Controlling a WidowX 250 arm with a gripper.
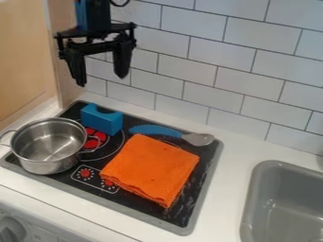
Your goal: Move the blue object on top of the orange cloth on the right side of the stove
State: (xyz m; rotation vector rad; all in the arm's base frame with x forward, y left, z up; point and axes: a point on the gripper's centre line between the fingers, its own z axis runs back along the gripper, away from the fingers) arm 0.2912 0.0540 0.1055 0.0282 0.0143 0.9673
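Nearest the camera, at the lower left, a grey knob [11, 230] sits on the front of the unit below the white table [227, 172], while a grey sink [250, 191] is set into that same surface at the lower right. Between them lies a black stove [183, 208] with a grey border, red burner markings and small printed controls. At its left side stands an upright metal pot [50, 158], with a handle on each side and its mouth uncovered. Just behind and to the right of the pot, near the back left corner of the stove, is the blue block [99, 121], which has a curved hollow in its top. An orange cloth [151, 168] lies flat and slightly askew across the middle and right of the stove. Along the cloth's back edge rests a spoon [199, 139], its blue handle pointing left toward the block and its grey head near the back right corner. The black end effector [99, 72] hangs above the back left of the stove, released and holding nothing, its two fingers spread well apart. Behind it rises a wall of white tiles [183, 68], with a wooden panel [25, 56] at the left.
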